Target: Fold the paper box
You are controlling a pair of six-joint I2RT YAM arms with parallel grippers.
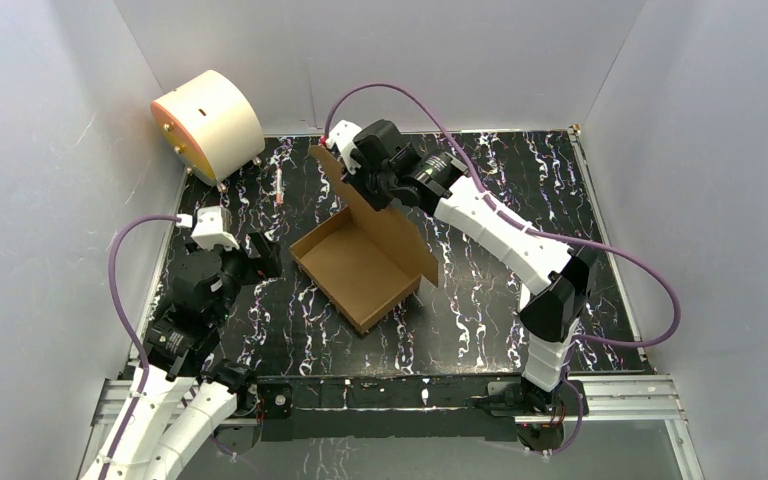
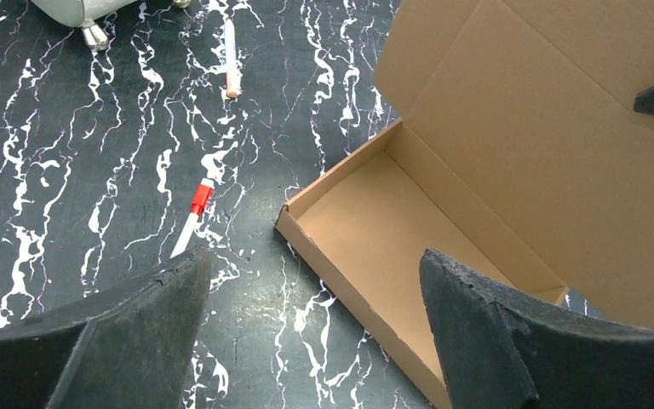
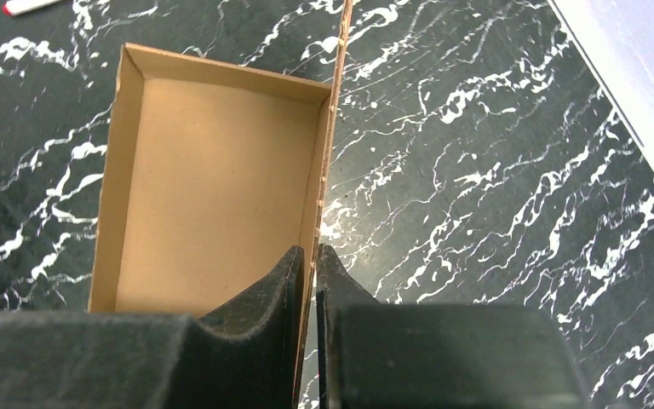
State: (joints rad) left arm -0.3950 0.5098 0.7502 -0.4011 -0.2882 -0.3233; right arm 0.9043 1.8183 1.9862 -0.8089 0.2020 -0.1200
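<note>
The brown cardboard paper box (image 1: 355,272) sits in the middle of the black marbled table as a shallow tray, its lid (image 1: 388,222) standing upright along the far right side. My right gripper (image 1: 370,192) is shut on the lid's top edge; in the right wrist view its fingers (image 3: 291,281) pinch the thin cardboard edge (image 3: 334,128) above the box floor (image 3: 213,179). My left gripper (image 1: 260,255) hangs open left of the box. In the left wrist view its wide-set gripper (image 2: 313,260) frames the box's near corner (image 2: 294,217) and touches nothing.
A cream drum with an orange face (image 1: 210,120) lies at the back left. A white pen with a red cap (image 2: 192,217) and a pale pen (image 2: 231,55) lie on the table left of the box. White walls (image 1: 50,170) enclose the table on three sides.
</note>
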